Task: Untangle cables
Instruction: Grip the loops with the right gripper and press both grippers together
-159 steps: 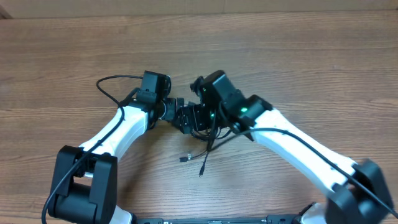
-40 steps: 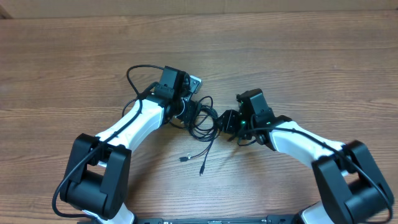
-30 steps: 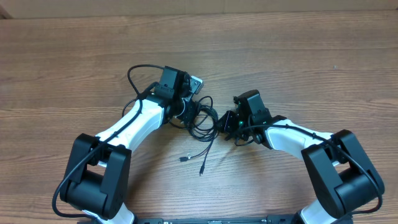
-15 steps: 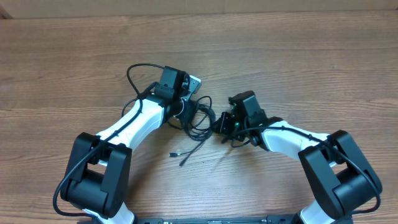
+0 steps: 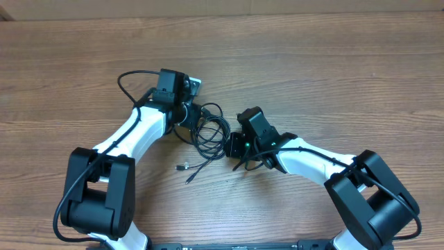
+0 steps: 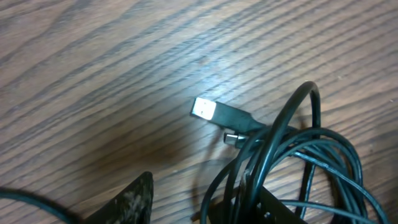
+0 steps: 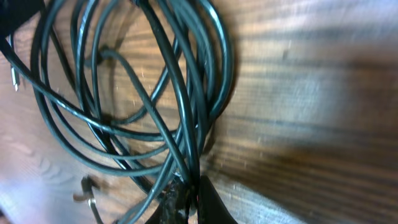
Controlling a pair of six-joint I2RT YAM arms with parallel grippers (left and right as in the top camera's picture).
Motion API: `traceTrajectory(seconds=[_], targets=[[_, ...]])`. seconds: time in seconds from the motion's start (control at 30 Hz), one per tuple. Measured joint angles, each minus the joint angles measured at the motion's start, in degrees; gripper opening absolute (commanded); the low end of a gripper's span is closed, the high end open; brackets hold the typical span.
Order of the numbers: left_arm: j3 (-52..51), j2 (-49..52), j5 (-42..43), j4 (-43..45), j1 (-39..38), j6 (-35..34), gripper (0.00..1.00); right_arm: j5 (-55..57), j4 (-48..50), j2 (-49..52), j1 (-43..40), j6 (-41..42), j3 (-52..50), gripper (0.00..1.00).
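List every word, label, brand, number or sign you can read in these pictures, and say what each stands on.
None: no view shows any readable text.
The cables are plain black, with no print visible.
The plug has a bare silver tip with no marking visible.
The table shows wood grain only.

On the wood-grain table (image 6: 93, 74), 1 black plug (image 6: 217, 112) with a bright silver tip lies flat, pointing left, and another, smaller plug end (image 6: 232, 138) sits just below it against the cords. To their right the cables (image 6: 292, 143) pile in several overlapping black loops, the outermost arching up before dropping toward the bottom edge. The left gripper (image 6: 198, 190) shows there as 2 dark fingers (image 6: 134, 202) standing apart with bare wood between them, the bundle crossing the right-hand one, while 1 thin black cord (image 6: 28, 200) curves through the lower-left corner.
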Motion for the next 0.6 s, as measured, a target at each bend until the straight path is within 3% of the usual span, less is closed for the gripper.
traceTrajectory(seconds=[0.17, 0.27, 0.6], targets=[[0.00, 0.00, 1.25, 0.04, 0.42, -0.98, 0.50, 3.58, -2.34, 0.00, 0.13, -0.66, 1.20, 0.27], [0.00, 0.00, 1.95, 0.04, 0.39, -1.20, 0.52, 5.18, -3.37, 0.02, 0.13, -0.39, 1.22, 0.34], [0.00, 0.00, 3.50, 0.09, 0.39, -1.38, 0.54, 9.75, -6.88, 0.00, 0.13, 3.26, 2.40, 0.37]])
